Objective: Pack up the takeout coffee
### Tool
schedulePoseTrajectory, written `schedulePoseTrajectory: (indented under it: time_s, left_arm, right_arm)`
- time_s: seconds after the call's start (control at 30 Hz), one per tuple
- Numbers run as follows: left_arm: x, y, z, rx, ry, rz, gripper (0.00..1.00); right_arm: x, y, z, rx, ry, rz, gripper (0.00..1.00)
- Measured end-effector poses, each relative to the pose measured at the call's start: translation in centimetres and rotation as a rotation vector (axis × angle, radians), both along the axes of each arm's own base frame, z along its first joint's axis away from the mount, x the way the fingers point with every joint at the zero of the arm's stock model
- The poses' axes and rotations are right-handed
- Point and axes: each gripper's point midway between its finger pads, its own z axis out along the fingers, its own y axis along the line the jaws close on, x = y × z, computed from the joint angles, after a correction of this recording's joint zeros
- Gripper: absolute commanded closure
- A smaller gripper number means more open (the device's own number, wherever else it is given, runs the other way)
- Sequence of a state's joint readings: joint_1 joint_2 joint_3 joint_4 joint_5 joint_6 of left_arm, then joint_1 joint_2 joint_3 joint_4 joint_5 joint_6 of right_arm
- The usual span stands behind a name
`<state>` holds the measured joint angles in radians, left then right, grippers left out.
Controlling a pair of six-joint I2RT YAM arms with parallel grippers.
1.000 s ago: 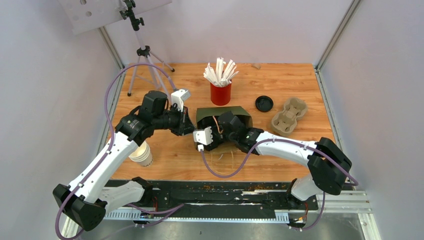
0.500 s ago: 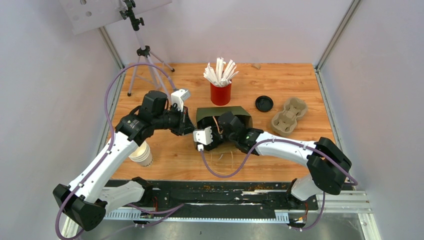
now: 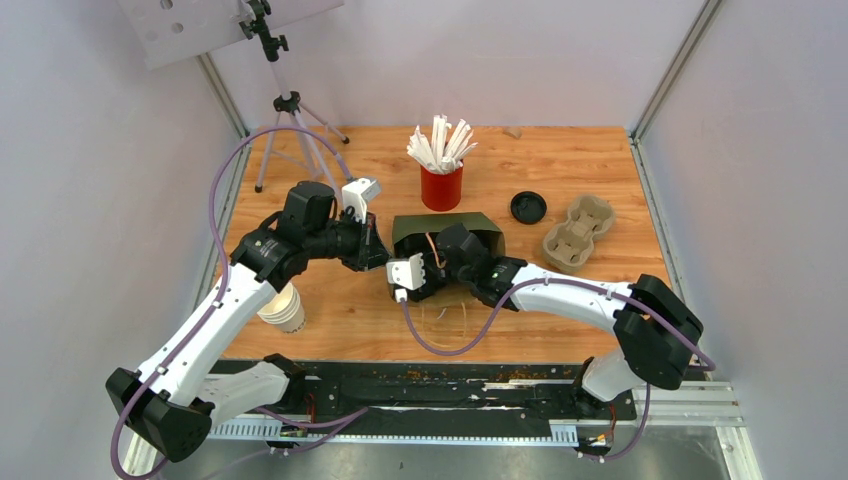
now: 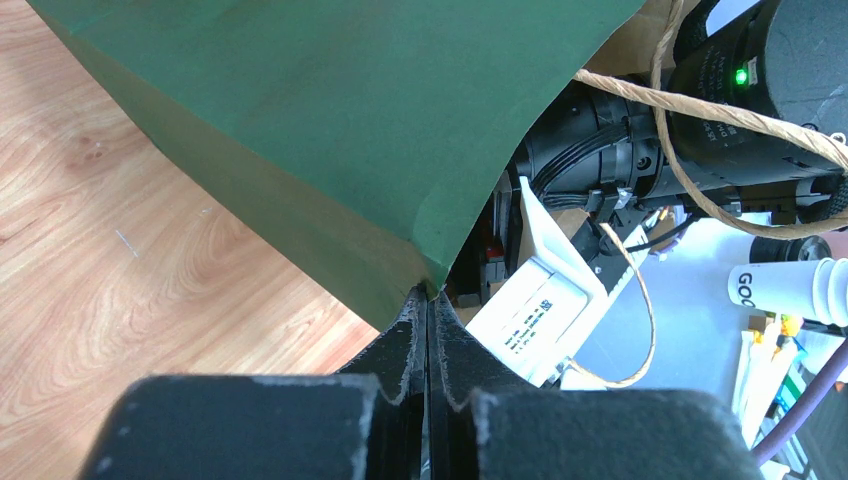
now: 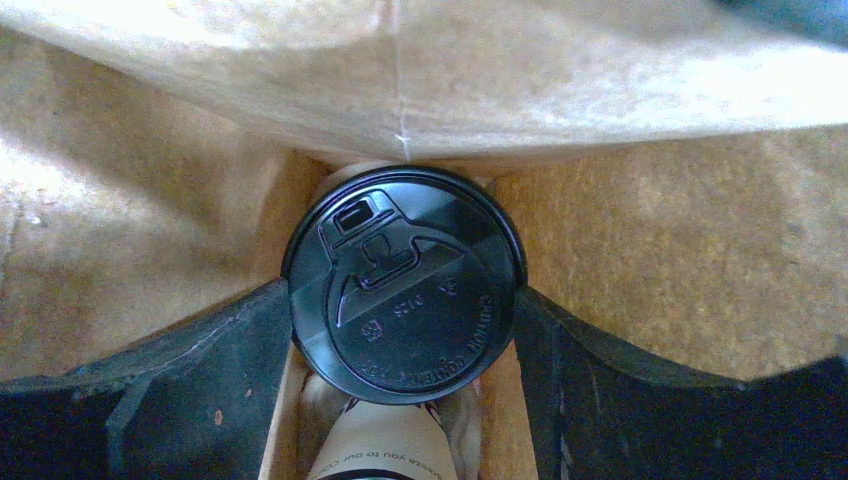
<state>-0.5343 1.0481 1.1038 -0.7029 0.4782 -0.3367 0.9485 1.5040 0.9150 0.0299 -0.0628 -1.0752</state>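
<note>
1. The coffee cup (image 5: 403, 285), white with a round black lid, sits deep inside the green bag (image 4: 330, 120).
2. The right gripper (image 5: 403, 300) grasps its lid; the bag's walls crowd close.
3. The left gripper (image 4: 428, 310) pinches the bag's rim.

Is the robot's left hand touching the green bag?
Touching. The left wrist view shows the left gripper closed, its fingertips pinching a corner of the green bag with no gap.
</note>
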Motion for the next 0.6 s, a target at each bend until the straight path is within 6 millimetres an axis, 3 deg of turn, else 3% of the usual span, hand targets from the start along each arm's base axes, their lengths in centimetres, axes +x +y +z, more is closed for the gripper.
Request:
schedulePoseTrajectory:
  time_s: [0.23,0.6]
  left_arm:
    - [-0.04,-0.08,0.07,-0.005,0.001,-0.003,1.00]
    - [-0.14,-0.16,0.23,-0.012,-0.001,-0.008,1.00]
  right_arm:
    - [-0.12,-0.25,0.19,-0.004,0.000,-0.005,0.21]
    - [-0.41,-0.69,0.22,-0.030,0.018,-0.007,0.15]
